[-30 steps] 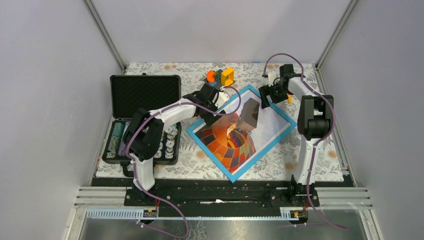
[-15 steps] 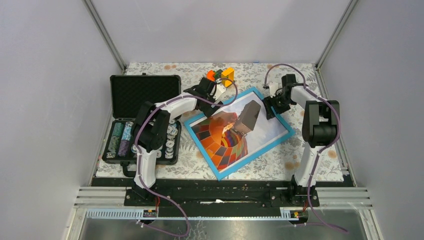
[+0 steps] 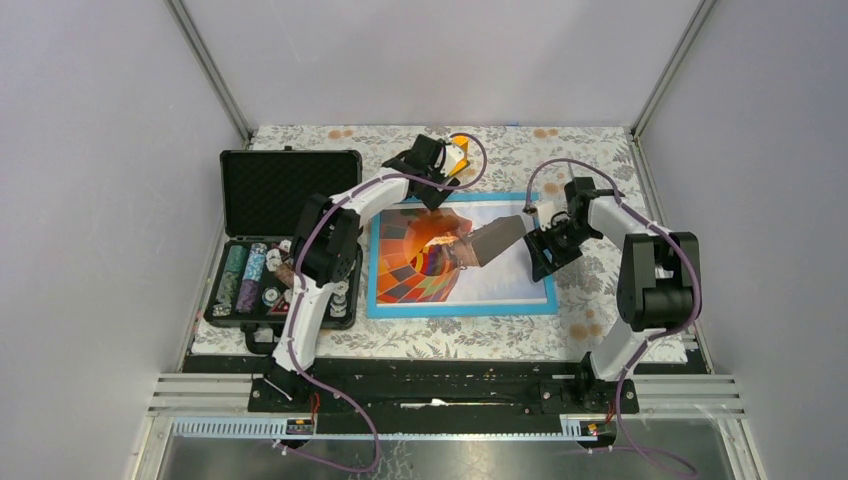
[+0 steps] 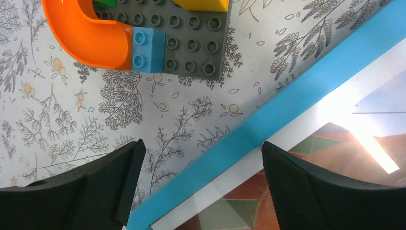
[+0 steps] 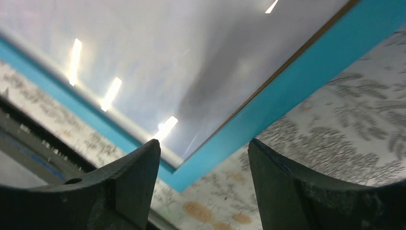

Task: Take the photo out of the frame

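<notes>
On the middle of the table point(image 3: 620, 310) we see the frame point(image 3: 460, 311) lying flat, with the balloon photo point(image 3: 420, 265) inside it. Our left claw point(image 4: 201, 148) is spread wide and hangs over the frame's far edge, near the toy bricks point(image 4: 191, 33). Our right claw point(image 5: 203, 143) is released too, at the frame's right edge. A black case point(image 3: 290, 185) sits by the table's left edge.
</notes>
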Motion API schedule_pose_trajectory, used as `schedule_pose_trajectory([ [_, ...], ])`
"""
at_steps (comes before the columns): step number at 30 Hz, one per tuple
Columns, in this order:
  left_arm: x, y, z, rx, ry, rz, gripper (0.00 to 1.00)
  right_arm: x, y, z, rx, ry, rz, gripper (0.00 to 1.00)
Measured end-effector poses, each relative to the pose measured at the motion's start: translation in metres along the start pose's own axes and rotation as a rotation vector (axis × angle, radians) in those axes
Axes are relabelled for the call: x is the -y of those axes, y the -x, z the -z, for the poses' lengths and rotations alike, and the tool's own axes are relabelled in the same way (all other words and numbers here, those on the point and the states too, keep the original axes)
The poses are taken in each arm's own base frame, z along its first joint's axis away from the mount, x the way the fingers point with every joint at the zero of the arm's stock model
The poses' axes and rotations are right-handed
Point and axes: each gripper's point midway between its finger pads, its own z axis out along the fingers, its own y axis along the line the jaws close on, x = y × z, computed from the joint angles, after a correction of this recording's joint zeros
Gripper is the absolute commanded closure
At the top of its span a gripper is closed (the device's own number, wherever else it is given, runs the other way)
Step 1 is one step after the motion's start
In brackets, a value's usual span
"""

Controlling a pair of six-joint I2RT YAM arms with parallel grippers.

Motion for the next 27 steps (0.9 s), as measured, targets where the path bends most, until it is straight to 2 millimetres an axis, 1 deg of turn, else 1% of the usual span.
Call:
schedule_pose_trajectory([
  [3,0.004,0.002,-0.001,0.005,-0.019,0.018,0.01,-0.025,-0.006,0.009,-0.011,0.059,0.041,0.21],
  [5,0.009,0.0,0.004,-0.002,-0.05,0.028,0.01,-0.035,-0.005,0.017,0.001,0.08,0.066,0.15],
  [7,0.017,-0.004,0.018,-0.015,-0.096,0.028,0.01,-0.04,0.004,0.028,0.025,0.085,0.086,0.12],
  [8,0.021,-0.008,0.031,-0.023,-0.121,0.024,0.01,-0.038,0.014,0.035,0.049,0.074,0.098,0.12],
  [9,0.025,-0.012,0.048,-0.024,-0.149,0.017,0.01,-0.034,0.027,0.042,0.082,0.054,0.111,0.11],
  [10,0.031,-0.017,0.07,-0.024,-0.179,0.003,0.01,-0.03,0.039,0.048,0.11,0.038,0.121,0.11],
  [11,0.036,-0.021,0.089,-0.018,-0.205,-0.011,0.01,-0.025,0.055,0.056,0.146,0.018,0.131,0.11],
  [12,0.043,-0.025,0.121,-0.003,-0.241,-0.038,0.01,-0.02,0.074,0.064,0.184,-0.002,0.137,0.11],
  [13,0.049,-0.026,0.143,0.015,-0.265,-0.059,0.03,-0.014,0.091,0.07,0.219,-0.016,0.144,0.11],
  [14,0.056,-0.027,0.165,0.041,-0.292,-0.085,0.05,-0.007,0.115,0.076,0.263,-0.029,0.151,0.11],
  [15,0.067,-0.03,0.192,0.071,-0.33,-0.125,0.07,-0.001,0.133,0.079,0.296,-0.035,0.156,0.11],
  [16,0.075,-0.032,0.207,0.088,-0.356,-0.154,0.11,0.006,0.151,0.081,0.322,-0.039,0.155,0.1],
  [17,0.087,-0.039,0.223,0.102,-0.392,-0.195,0.15,0.012,0.167,0.08,0.346,-0.041,0.155,0.1],
  [18,0.097,-0.047,0.233,0.104,-0.422,-0.224,0.16,0.017,0.18,0.077,0.362,-0.04,0.155,0.09],
  [19,0.11,-0.061,0.241,0.094,-0.463,-0.266,0.17,0.023,0.191,0.073,0.37,-0.04,0.152,0.08],
  [21,0.135,-0.1,0.253,0.027,-0.561,-0.332,0.2,0.033,0.208,0.061,0.381,-0.041,0.144,0.07],
  [23,0.155,-0.136,0.259,-0.054,-0.651,-0.378,0.25,0.037,0.218,0.043,0.369,-0.028,0.135,0.06],
  [25,0.169,-0.164,0.265,-0.121,-0.716,-0.421,0.29,0.035,0.223,0.025,0.347,-0.012,0.135,0.05],
  [27,0.18,-0.185,0.272,-0.165,-0.762,-0.466,0.31,0.035,0.224,0.011,0.326,-0.004,0.135,0.04],
])
